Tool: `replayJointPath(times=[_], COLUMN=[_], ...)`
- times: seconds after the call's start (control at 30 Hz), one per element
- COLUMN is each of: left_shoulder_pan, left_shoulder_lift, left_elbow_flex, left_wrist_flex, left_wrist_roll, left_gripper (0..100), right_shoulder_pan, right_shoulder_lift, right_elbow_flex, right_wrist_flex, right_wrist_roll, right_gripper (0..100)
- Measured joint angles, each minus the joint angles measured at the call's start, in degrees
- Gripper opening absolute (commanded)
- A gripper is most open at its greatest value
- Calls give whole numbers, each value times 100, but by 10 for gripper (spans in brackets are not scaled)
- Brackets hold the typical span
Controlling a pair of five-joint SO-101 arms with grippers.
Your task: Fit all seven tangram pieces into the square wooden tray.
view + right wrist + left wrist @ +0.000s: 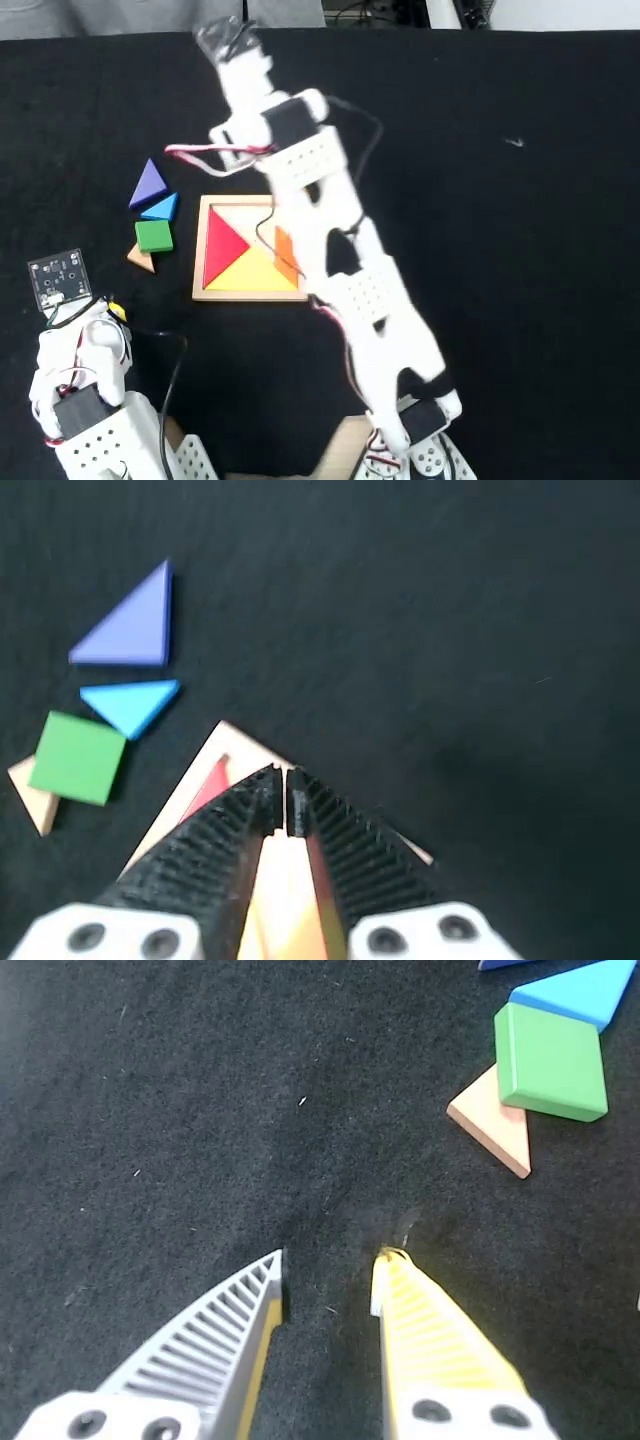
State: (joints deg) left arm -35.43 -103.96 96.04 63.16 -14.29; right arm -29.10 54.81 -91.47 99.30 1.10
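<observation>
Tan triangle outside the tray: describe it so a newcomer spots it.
In the high view, find the square wooden tray and look just left of it. The tan triangle is the bottommost piece there, against the green square. It alone is pale wood-coloured, not brightly painted.

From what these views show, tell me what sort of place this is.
Likely a robotics lab bench: a left arm and a right arm over black cloth, with a tray and loose pieces.

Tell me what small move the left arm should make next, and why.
Probably move the open left tool toward the tan triangle, the loose piece nearest it; the tool hovers over bare cloth, holding nothing, and the wooden tray shows unfilled space.
</observation>
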Motion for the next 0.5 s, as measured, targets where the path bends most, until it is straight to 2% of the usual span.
replayJointPath(times=[0.27,0.5], left_shoulder_pan=[0,0], left_shoulder_lift=[0,0], left_elbow_flex=[0,0], left_wrist_flex=[0,0], left_wrist_roll=[0,0], left_gripper=[159,156], right_shoulder_pan=[246,1055], right_shoulder_lift=[-2303,-4308], right_elbow_flex=[1081,2892], right_wrist_flex=[0,0], right_wrist_roll=[79,79], right_gripper=[11,11])
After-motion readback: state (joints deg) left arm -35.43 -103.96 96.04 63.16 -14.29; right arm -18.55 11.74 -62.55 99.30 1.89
